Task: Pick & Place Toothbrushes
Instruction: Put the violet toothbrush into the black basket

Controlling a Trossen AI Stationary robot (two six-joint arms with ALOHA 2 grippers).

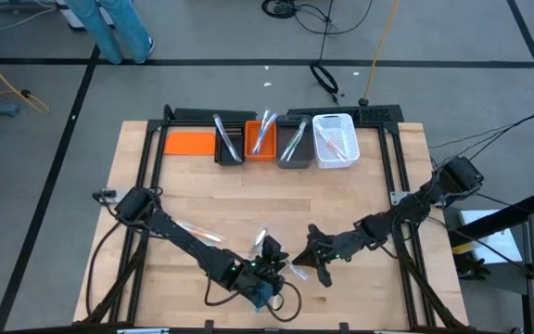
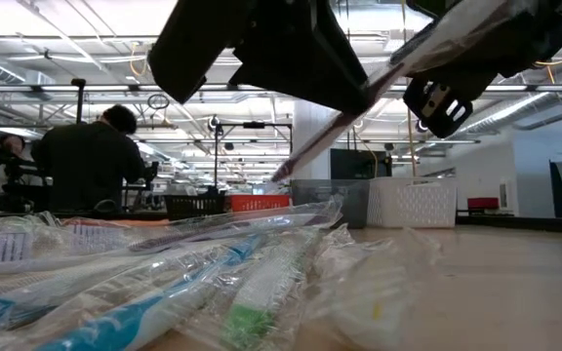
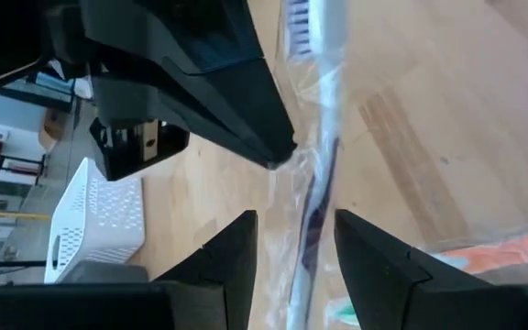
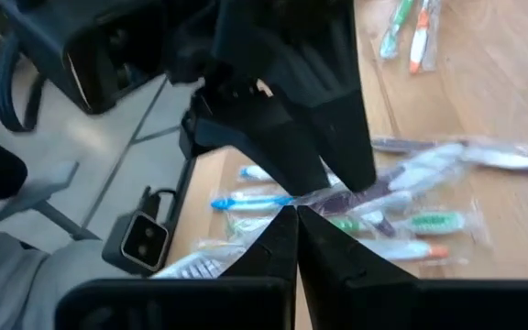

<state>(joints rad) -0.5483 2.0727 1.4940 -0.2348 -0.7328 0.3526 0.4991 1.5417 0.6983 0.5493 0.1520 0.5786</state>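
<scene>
A purple-handled toothbrush [image 3: 324, 174] in a clear wrapper hangs in the air between both grippers and slants upward in the low view [image 2: 340, 132]. My right gripper [image 4: 296, 225] is shut on its wrapper near the table's near middle [image 1: 306, 260]. My left gripper [image 3: 296, 243] is open beside it [image 1: 269, 264]. Its fingers stand on either side of the same toothbrush with a gap showing. Several more wrapped toothbrushes [image 4: 383, 225] lie flat on the table below [image 2: 164, 292]. My right gripper pinches the clear wrapper's side edge [image 3: 287, 165] between its two shut fingertips, about midway along the toothbrush. The fingers lie across it. The toothbrush is lifted clear of the table and tilted, one end [image 2: 286, 174] lower than the other.
Along the far edge stand an orange tray [image 1: 190, 142], a dark bin [image 1: 228, 147], an orange bin [image 1: 260, 141], a grey bin [image 1: 293, 147] and a white basket [image 1: 335, 141], most holding toothbrushes. Bare wood lies between them and the arms. A person [image 2: 91, 161] is in the room beyond.
</scene>
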